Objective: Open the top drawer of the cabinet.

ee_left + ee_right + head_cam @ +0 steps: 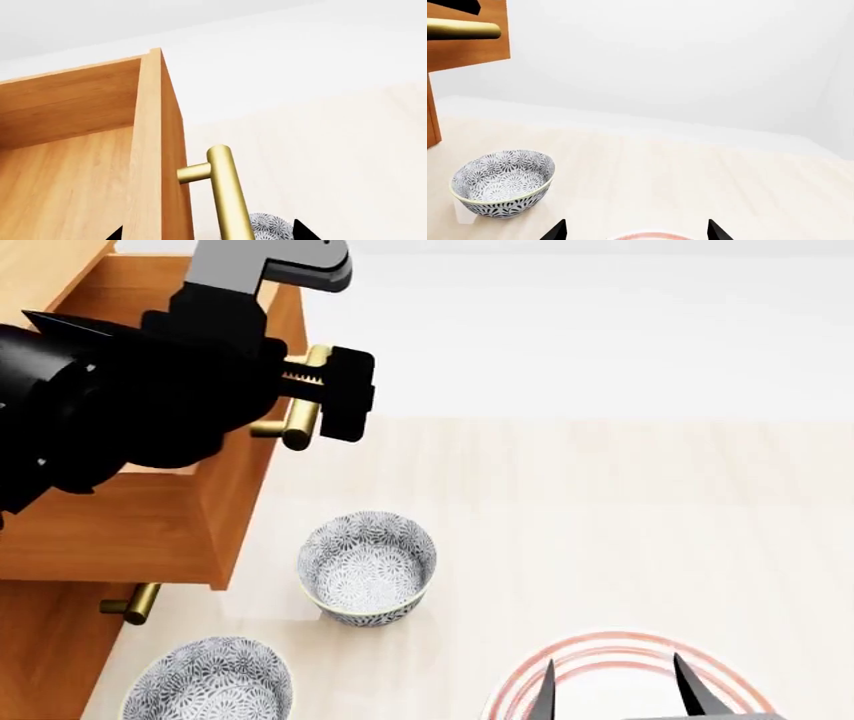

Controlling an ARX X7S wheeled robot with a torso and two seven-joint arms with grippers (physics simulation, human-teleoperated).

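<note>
The cabinet (40, 660) stands at the left. Its top drawer (120, 525) is slid out, with the wooden inside (67, 190) showing. My left gripper (300, 380) is at the drawer's brass bar handle (300, 425) and is open. In the left wrist view its two fingertips (207, 235) are wide apart, with the drawer front (157, 150) and the handle (223, 190) between them. My right gripper (614, 690) hangs open over a red-ringed plate (587, 652), well apart from the cabinet. The right wrist view shows the drawer front (467, 55) and the handle (464, 29).
The lower drawer's handle (134, 602) shows beneath the open drawer. A patterned bowl (367, 565) stands on the pale table just right of the cabinet, and a second bowl (207, 680) sits nearer the front. The first bowl (504, 182) also appears in the right wrist view.
</note>
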